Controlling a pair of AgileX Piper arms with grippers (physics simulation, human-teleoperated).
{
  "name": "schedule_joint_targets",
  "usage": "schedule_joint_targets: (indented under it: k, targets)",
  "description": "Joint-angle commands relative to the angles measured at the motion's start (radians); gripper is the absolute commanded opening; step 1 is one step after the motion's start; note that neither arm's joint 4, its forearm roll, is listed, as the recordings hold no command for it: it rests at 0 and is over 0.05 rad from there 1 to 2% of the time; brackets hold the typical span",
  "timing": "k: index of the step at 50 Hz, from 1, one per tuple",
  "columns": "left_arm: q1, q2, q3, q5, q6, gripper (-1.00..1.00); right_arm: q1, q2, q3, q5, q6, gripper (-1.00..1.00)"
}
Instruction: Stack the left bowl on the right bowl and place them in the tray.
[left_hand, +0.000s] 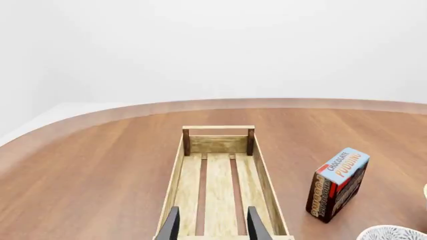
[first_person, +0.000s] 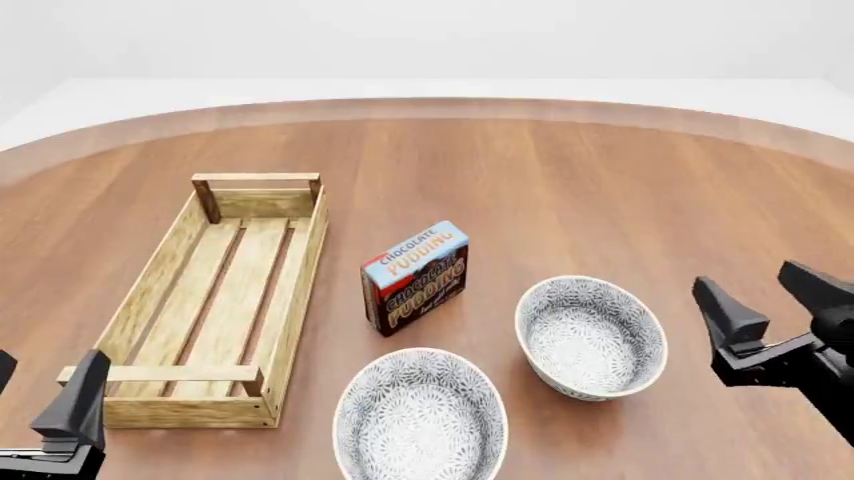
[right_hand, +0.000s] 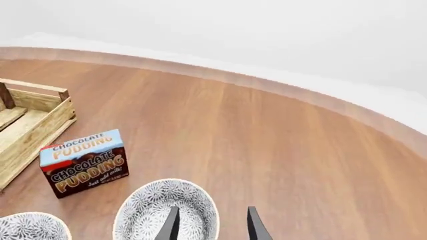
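Two patterned bowls sit apart between spread, empty pincers, left pincer (first_person: 40, 400) and right pincer (first_person: 774, 300); the left bowl (first_person: 420, 415), lifted carelessly, could clip the pudding box (first_person: 415, 277) beyond it or miss the right bowl (first_person: 591, 335).

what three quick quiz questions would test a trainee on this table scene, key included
1. True or false: the left bowl is already stacked in the right bowl.
2. What stands between the tray and the right bowl? A) a mug B) the chocolate pudding box C) a spoon
3. What does the tray hold?

Key: 1. False, they sit apart on the table. 2. B. 3. Nothing. The left gripper and right gripper are both open and hold nothing.
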Motion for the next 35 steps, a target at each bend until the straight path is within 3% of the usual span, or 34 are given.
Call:
schedule_joint_targets:
  k: [1,15,29,35]
  targets:
    - [0.0,0.0,0.0,0.0,0.0,1.0,0.128,0.252,-0.242,0.128,-0.077,1.0]
    - [0.0,0.0,0.0,0.0,0.0,1.0,0.354,0.616,-0.411,0.195,-0.044,1.0]
    - [0.0,0.0,0.0,0.0,0.0,1.0,0.486,0.773,-0.538,0.261,-0.053,1.0]
    - [0.0,0.0,0.0,0.0,0.0,1.0,0.5,0.827,-0.557,0.263,-0.067,1.0]
